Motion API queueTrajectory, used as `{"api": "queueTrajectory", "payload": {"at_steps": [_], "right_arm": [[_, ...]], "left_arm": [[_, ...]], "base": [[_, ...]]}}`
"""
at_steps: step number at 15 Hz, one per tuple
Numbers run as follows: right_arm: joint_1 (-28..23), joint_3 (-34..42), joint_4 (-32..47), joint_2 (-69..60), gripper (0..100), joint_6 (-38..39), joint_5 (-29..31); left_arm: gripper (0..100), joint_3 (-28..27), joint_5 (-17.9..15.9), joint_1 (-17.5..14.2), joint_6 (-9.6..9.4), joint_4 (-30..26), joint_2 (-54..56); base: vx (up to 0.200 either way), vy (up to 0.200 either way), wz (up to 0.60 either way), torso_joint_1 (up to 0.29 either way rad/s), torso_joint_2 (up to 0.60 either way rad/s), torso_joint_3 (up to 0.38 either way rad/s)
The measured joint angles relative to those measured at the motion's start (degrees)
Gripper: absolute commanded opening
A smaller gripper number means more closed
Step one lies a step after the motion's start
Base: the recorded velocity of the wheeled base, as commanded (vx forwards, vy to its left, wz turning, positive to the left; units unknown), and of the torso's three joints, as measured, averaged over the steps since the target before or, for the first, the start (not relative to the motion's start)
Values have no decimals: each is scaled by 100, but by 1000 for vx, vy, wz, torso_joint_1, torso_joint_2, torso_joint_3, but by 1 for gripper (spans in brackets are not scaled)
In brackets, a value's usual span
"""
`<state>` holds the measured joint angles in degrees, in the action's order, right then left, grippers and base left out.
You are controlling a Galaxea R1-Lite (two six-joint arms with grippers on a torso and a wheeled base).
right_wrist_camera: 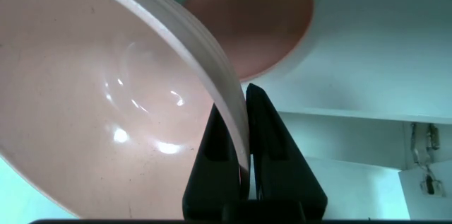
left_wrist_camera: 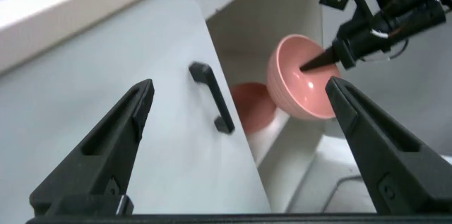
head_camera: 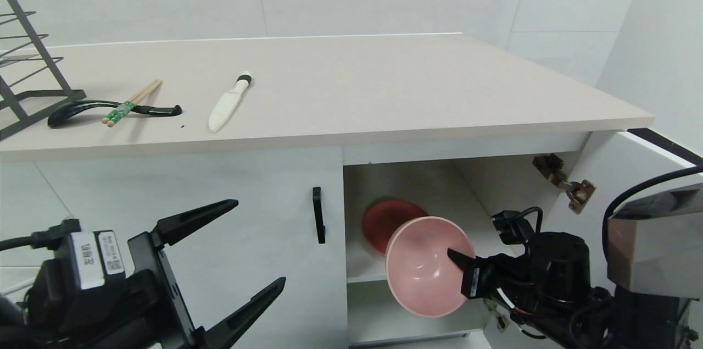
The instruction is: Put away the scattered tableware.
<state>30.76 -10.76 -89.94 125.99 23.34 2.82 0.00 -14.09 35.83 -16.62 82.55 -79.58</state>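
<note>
The left gripper [head_camera: 259,242] was closest. Its two black fingers were spread wide apart and held nothing. It hung in front of the cupboard's [head_camera: 417,184] shut door [head_camera: 219,184], left of the black handle [head_camera: 317,214].

The right gripper [head_camera: 458,261] was in front of the cupboard's open side. Its fingers were pinched tight on the rim of a pink bowl [head_camera: 420,269], one finger inside and one outside. The bowl was tipped up on its side, so its inside faced out of the cupboard. It was at the cupboard's mouth, in the air by the front edge of the shelf [head_camera: 362,269].

A red plate [head_camera: 387,220] was inside the cupboard, farther back than the bowl. I could not tell if it lay flat or leaned on the back wall.

The other door [head_camera: 620,167] stood open on the cupboard's right side, with a metal hinge [head_camera: 571,184] on it.

The counter [head_camera: 384,85] was the cupboard's top. On it, above the shut door, lay a white knife [head_camera: 228,104]. Farther left were chopsticks [head_camera: 132,103], lying across a black spoon [head_camera: 99,109]. A dark wire rack [head_camera: 27,79] stood at the far left end.
</note>
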Motion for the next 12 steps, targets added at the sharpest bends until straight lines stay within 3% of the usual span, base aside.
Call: {"api": "queueTrajectory", "payload": {"at_steps": [3, 5, 6, 7, 9, 12], "right_arm": [[9, -100, -2, 59, 0, 2, 0], [0, -218, -2, 102, 0, 2, 2], [0, -295, 0, 141, 0, 2, 0], [0, -362, 0, 193, 0, 2, 0], [-5, -456, 0, 310, 0, -6, -4], [11, -686, 2, 479, 0, -37, -13]], "left_arm": [[100, 0, -27, 17, 96, -1208, 844], [100, -11, -68, 41, 357, -1829, 1414], [100, -55, -194, 52, 602, -2075, 1713], [100, -116, -266, 63, 767, -2136, 1921], [100, -157, -288, 83, 909, -2152, 2137], [100, -195, -325, 96, 929, -2149, 2275]], "base": [[0, 0, 0, 0, 0, 0], [0, 0, 0, 0, 0, 0], [0, 0, 0, 0, 0, 0], [0, 0, 0, 0, 0, 0], [0, 0, 0, 0, 0, 0], [0, 0, 0, 0, 0, 0]]}}
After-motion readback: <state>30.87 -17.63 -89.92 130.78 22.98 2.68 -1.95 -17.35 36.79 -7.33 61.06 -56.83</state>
